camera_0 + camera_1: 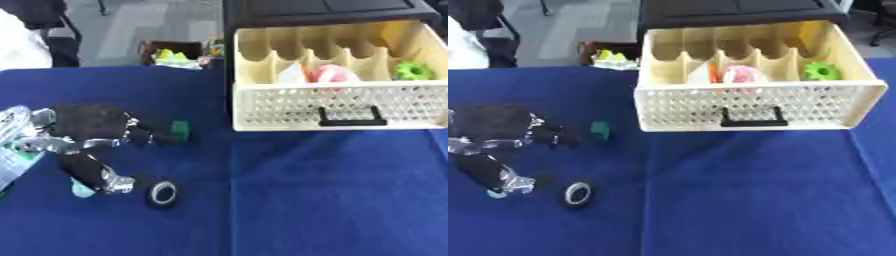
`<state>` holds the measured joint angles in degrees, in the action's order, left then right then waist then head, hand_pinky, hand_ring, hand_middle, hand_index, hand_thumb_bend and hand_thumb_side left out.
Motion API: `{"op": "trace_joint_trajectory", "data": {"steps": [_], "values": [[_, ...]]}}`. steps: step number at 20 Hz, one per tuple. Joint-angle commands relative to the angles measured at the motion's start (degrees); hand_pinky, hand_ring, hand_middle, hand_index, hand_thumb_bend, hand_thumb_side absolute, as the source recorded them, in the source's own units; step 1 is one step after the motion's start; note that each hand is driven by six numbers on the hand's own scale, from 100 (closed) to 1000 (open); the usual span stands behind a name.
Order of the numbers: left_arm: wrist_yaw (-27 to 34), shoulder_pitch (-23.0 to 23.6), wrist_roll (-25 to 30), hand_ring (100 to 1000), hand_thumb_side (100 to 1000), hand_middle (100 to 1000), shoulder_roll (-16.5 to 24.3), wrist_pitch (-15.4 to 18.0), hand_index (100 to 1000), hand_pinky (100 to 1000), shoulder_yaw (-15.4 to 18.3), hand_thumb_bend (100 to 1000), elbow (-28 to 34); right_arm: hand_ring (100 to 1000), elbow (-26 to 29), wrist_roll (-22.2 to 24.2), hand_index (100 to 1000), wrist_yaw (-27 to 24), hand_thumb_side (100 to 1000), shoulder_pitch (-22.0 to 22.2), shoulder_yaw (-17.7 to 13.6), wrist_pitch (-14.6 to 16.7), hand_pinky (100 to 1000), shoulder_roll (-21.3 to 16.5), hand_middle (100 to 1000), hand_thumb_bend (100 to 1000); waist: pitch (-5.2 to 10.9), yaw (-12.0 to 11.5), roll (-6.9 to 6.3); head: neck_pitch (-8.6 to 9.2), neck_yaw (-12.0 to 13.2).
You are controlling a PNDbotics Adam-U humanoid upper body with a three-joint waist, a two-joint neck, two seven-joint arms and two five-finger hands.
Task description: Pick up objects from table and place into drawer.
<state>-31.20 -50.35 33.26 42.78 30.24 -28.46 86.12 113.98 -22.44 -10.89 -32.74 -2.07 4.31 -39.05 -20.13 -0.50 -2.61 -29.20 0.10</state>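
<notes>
My left hand (pixel 87 127) lies over the left part of the blue table (pixel 306 200), fingers stretched right and thumb pointing down toward the front. It is open and holds nothing. A small green block (pixel 179 130) sits just past its fingertips, with a narrow gap showing in the right eye view. A black tape roll (pixel 163 193) lies flat near the thumb's tip. A small teal piece (pixel 80 189) peeks out beside the thumb. The cream perforated drawer (pixel 332 107) stands pulled open at the back right, holding a pink thing (pixel 332 74), a green toothed piece (pixel 413 70) and a white and orange item (pixel 293 74).
The drawer slides out of a black cabinet (pixel 324 10). Beyond the table's far edge a brown box (pixel 175 54) holds yellow-green items. Something white (pixel 17 45) shows at the top left corner.
</notes>
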Motion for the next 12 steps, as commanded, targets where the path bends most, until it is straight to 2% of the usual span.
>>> {"op": "trace_joint_trajectory", "data": {"steps": [1,6,12], "values": [[0.35,-0.28,6.49,626,1000,745,0.20,4.21,1000,503,0.14,263,-0.11,569,0.62,0.02,699,-0.40,971,-0.56,-0.76,-0.13,738,-0.61,422,100,1.40,-0.13,0.32,-0.69,0.72],[-0.39,0.47,7.90,617,1000,732,-0.88,3.09,994,494,-0.36,278,-0.39,568,0.62,0.04,696,-0.54,974,-0.47,-0.92,-0.30,740,0.03,420,100,1.47,-0.16,0.47,-0.58,1.27],[-1.55,1.15,9.41,621,1000,742,-1.42,3.94,1000,493,-0.69,239,-0.86,566,0.62,0.18,692,-0.78,981,-0.38,-1.00,-0.43,741,0.33,416,100,1.40,-0.14,0.55,-0.25,1.19]]}}
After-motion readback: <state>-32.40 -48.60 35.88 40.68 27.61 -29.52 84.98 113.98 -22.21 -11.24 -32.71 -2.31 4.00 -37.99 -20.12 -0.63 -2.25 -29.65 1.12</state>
